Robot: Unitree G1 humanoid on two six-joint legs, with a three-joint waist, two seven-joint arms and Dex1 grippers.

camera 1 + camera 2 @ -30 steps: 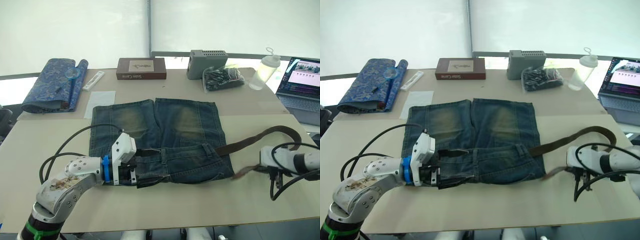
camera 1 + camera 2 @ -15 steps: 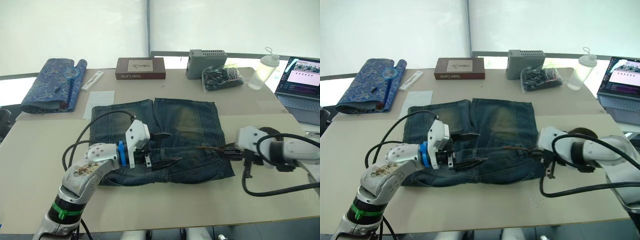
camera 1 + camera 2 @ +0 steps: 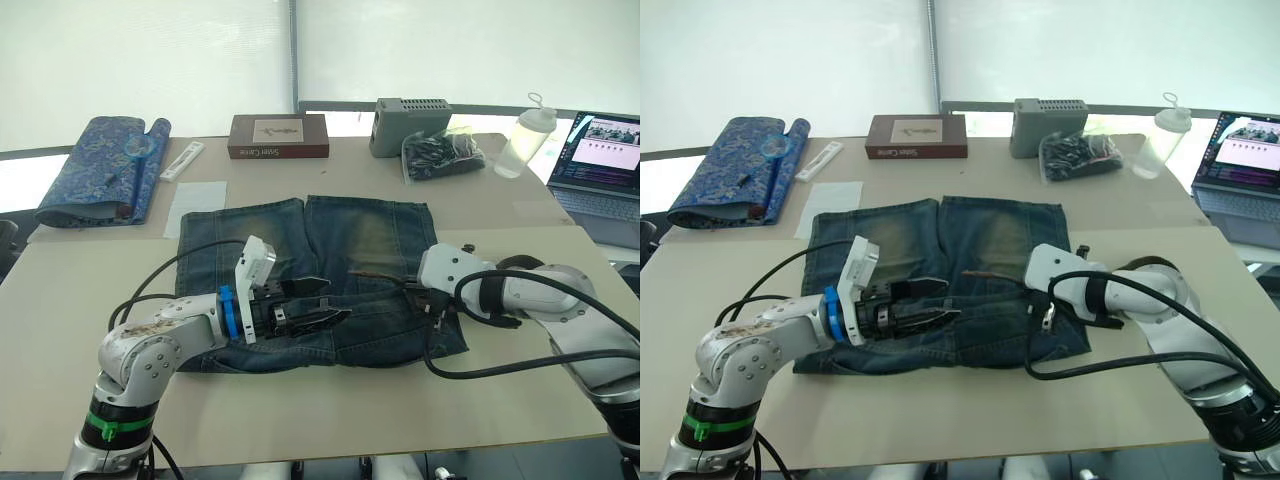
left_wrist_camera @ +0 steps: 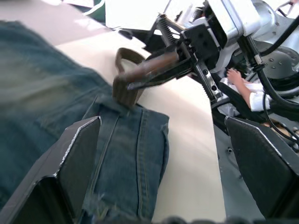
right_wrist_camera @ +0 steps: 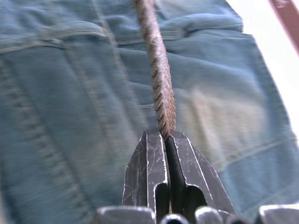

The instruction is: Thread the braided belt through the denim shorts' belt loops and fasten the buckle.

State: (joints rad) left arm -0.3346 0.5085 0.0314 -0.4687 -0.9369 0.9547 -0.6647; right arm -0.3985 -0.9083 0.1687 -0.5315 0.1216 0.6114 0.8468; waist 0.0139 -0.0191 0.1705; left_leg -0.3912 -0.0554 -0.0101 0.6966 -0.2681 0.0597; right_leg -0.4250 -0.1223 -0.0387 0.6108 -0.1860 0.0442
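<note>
Belt (image 5: pixel 156 79) pinched in the right gripper (image 5: pixel 166 140) above the denim shorts (image 3: pixel 380 240) (left gripper (image 3: pixel 320 302) gaping, empty, facing it).

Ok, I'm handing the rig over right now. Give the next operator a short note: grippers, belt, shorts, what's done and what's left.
Right gripper: jaws shut on the braided belt, holding its free end over the middle of the denim shorts.
Left gripper: jaws open, empty, low over the waistband, pointing toward the right gripper.
Shorts lie flat on the table, waistband toward the robot.
Done: the belt enters a loop at the waistband's right end, seen in the left wrist view.
Left: the remaining loops, then fastening. The buckle isn't discernible.
</note>
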